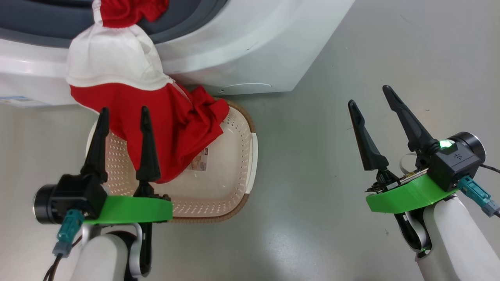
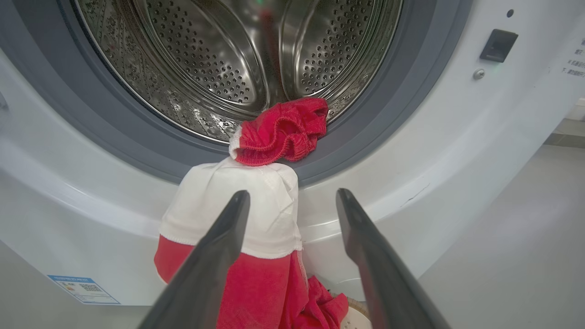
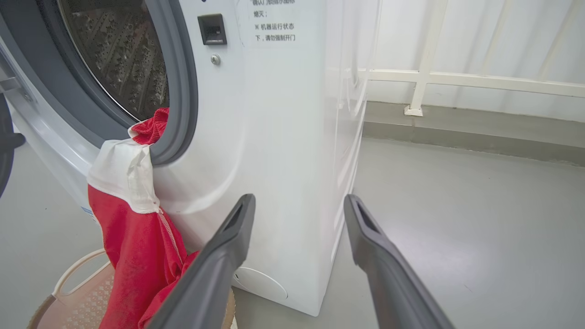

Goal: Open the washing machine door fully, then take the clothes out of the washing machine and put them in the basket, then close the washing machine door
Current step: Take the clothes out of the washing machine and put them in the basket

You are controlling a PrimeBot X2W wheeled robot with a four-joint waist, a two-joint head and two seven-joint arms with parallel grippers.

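The washing machine [image 1: 242, 47] stands with its round mouth uncovered, showing the steel drum [image 2: 205, 55]; the washing machine door is out of view. The clothes [image 1: 175, 125], red with a white panel, hang from the grey rubber ring [image 2: 114, 132] down the front, and their lower end lies in the cream basket [image 1: 238, 207] on the floor. My left gripper [image 1: 125, 110] is open and empty above the basket's left side, its fingers in front of the hanging fabric [image 2: 274, 132]. My right gripper [image 1: 368, 95] is open and empty over bare floor to the right, facing the machine's corner [image 3: 274, 137].
Grey floor [image 1: 312, 164] stretches to the right of the basket and the machine. A white railing [image 3: 457, 77] runs along the far wall. A blue label [image 2: 84, 289] sits low on the machine's front and a dark latch socket [image 2: 498, 45] beside the opening.
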